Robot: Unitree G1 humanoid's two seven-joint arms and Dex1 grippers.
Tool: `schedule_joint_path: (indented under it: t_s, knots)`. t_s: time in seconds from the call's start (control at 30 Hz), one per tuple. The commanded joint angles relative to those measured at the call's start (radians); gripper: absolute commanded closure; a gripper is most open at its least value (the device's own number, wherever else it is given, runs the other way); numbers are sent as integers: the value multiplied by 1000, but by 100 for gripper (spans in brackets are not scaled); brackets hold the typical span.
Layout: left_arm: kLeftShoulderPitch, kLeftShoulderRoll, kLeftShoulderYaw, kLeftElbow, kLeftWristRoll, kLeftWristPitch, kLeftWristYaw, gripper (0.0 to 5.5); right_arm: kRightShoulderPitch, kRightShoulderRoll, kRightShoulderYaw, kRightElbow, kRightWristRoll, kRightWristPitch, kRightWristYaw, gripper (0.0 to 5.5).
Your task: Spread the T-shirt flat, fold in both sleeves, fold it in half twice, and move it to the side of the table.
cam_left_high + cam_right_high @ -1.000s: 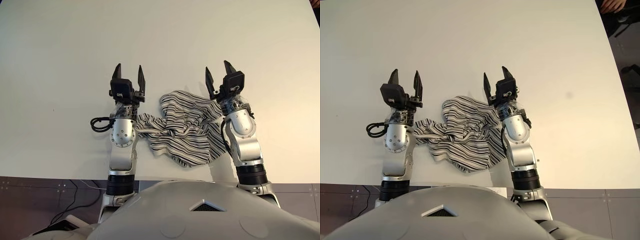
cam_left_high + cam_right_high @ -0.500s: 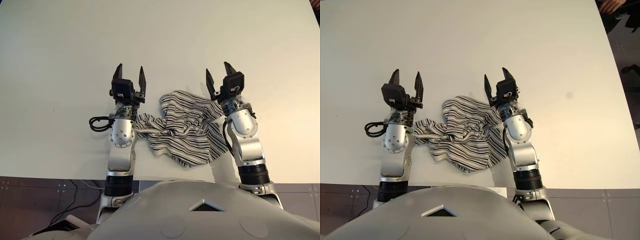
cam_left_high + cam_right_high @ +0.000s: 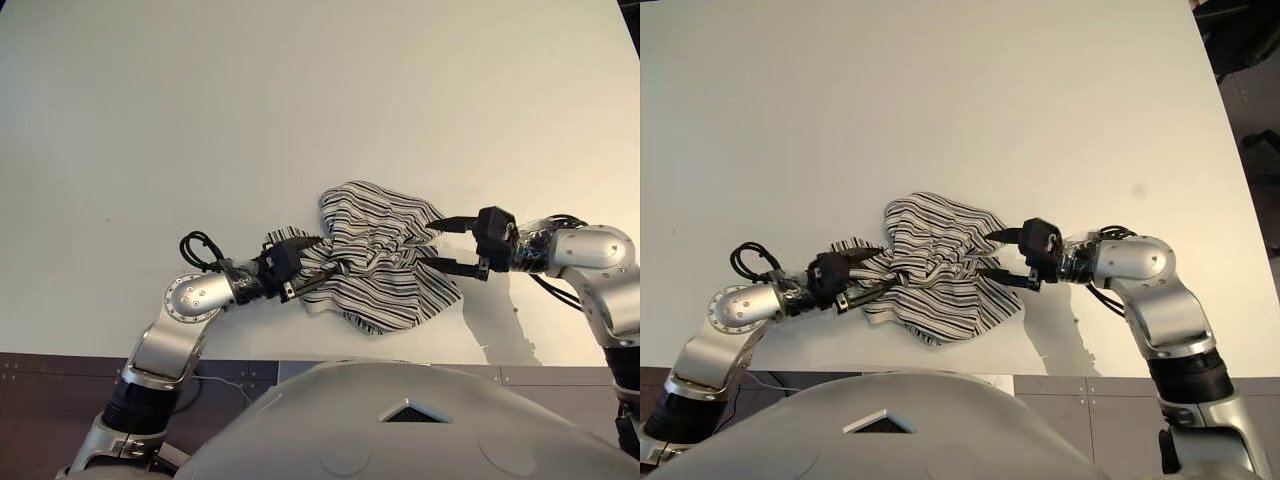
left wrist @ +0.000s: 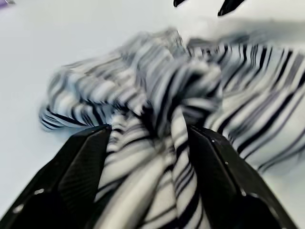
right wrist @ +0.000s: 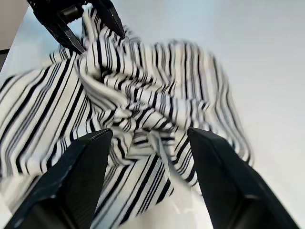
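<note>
So closest in, the left gripper (image 3: 322,260) is lying low and pointing sideways into the near-left end of the striped T-shirt (image 3: 380,235), jaws spread wide with a bunched fold sitting right between them, not pinched yet as far as I can tell. The shirt is one crumpled heap on the white worktop (image 3: 300,100), wedged between the two grippers and close to the near edge. Across from it, the right gripper (image 3: 428,244) comes in level from the opposite side, also spread apart, tips right at the shirt's right edge with cloth in front of them. My guess is they're set up facing each other like that so each can grab an end and pull the heap out flat, so we're barely at the spreading step, with sleeves and folds all to come. No bins or trays in play; the worktop just carries the shirt, with bare surface stretching away beyond both grippers.
</note>
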Motion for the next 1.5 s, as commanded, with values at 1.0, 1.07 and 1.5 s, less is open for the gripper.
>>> schedule_joint_path:
  t_s: [1.0, 1.07, 1.5]
  knots:
    - [-48, 248, 184, 228, 163, -575, -14, 257, -2, 100, 78, 173, -236, -394, -235, 260]
    - [-66, 253, 166, 315, 241, -678, 16, 257, -15, 104, 73, 188, -242, -399, -236, 260]
    - [-241, 167, 33, 579, 509, -918, 215, 257, -50, 146, 67, 196, -255, -395, -254, 260]
